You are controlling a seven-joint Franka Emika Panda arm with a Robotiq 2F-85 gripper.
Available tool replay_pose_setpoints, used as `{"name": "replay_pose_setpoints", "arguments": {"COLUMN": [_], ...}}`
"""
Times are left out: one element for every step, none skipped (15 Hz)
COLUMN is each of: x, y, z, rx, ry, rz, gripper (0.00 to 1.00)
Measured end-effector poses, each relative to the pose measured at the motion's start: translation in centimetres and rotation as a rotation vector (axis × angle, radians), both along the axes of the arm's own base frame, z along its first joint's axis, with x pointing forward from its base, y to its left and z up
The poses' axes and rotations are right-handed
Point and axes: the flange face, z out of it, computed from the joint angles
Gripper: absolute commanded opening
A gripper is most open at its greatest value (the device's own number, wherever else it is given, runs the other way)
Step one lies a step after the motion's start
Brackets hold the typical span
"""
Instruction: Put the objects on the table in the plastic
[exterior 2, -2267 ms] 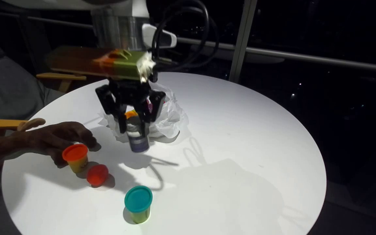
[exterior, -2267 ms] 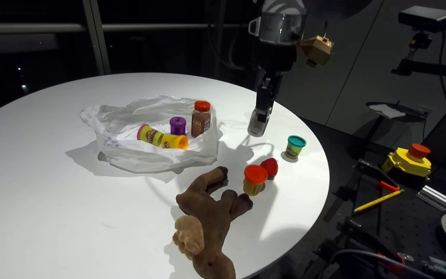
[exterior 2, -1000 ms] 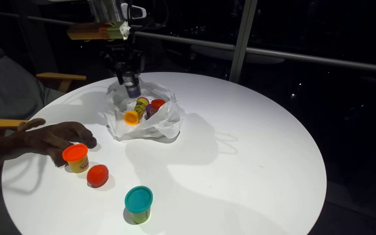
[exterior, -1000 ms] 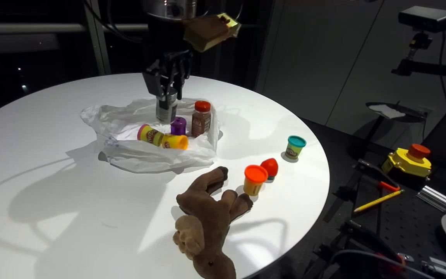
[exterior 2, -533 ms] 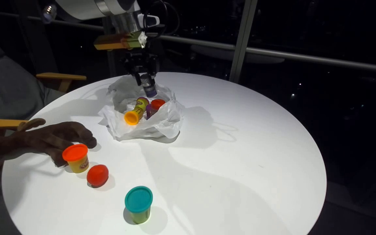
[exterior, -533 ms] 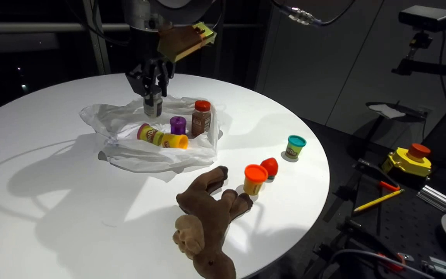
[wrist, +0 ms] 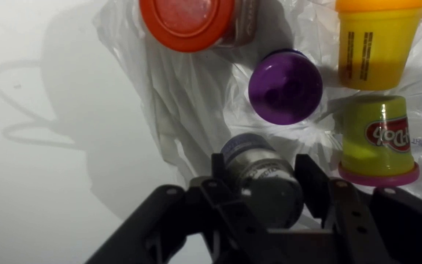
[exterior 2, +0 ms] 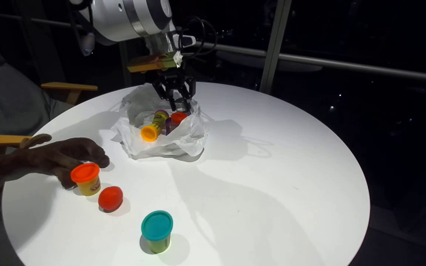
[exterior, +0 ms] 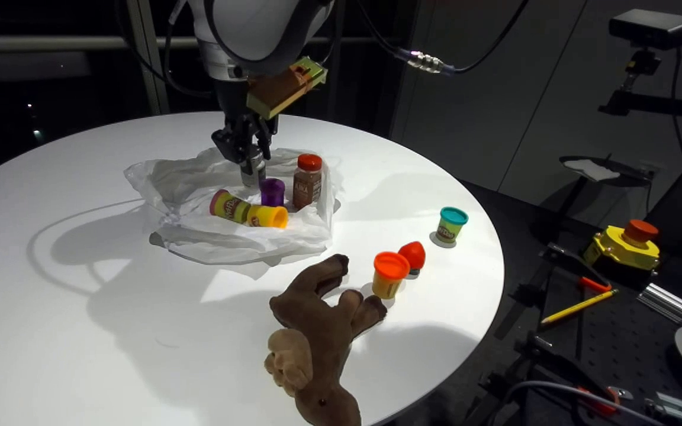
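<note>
The small labelled jar (wrist: pixel 264 179) is in my gripper (exterior: pixel 253 157), which pinches it from both sides near its upper end. It leans, purplish end down, within the opening of the white plastic bag (exterior: pixel 240 241); whether it touches the bottom I cannot tell. I judge it rigid, fairly light and slick, perhaps glass, so I want a firm grip across the straight sides and a low release rather than a drop. Just beside it stands the purple container (wrist: pixel 285 88), which it could knock. Also in the bag are the upright red-lidded jar (exterior: pixel 307 186) and, lying down, the pink-lidded Play-Doh tub (wrist: pixel 379 141) and the amber-lidded tub (wrist: pixel 379 47). Outside, on the round white table (exterior: pixel 39 337), are the orange-lidded Play-Doh tub (exterior: pixel 388 277), the red strawberry-like piece (exterior: pixel 413 255) beside it, the brown plush moose (exterior: pixel 320 331) and, well apart, the teal-lidded Play-Doh tub (exterior: pixel 450 226). The tubs should be light, best held below the lid; the moose soft, best taken by the body.
</note>
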Motion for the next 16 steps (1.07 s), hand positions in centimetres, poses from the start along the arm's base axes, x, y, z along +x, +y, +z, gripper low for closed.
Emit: {"name": "replay_pose_setpoints", "arguments": {"x": [0.2,0.3,0.5,0.6,0.8,0.9,1.0,1.0,0.9,0.6,0.0,-1.0,-2.1,-3.5,-4.8,-6.1], "y": [0.0,-0.1,-0.1,-0.2,-0.1,0.0,0.1,0.3,0.6,0.7,0.8,0.8,0.6,0.3,-0.2,-1.0], "z": [-0.2,-0.2,-0.1,0.1,0.5,1.1,1.9,3.1,4.6,6.4,8.3,10.0,11.7,13.2,14.4,15.3], "rx": [-0.001,-0.001,0.000,0.001,0.003,0.006,0.011,0.017,0.025,0.033,0.040,0.041,0.038,0.036,0.035,0.034], "ry": [0.000,-0.001,-0.003,-0.008,-0.014,-0.023,-0.033,-0.047,-0.062,-0.073,-0.068,-0.047,-0.021,0.007,0.031,0.048], "rz": [-0.001,-0.003,-0.004,-0.005,-0.005,-0.005,-0.003,-0.002,-0.004,-0.011,-0.023,-0.039,-0.056,-0.072,-0.085,-0.095], "gripper": [0.71,0.79,0.86,0.95,1.00,1.00,1.00,1.00,1.00,1.00,1.00,1.00,1.00,1.00,1.00,1.00]}}
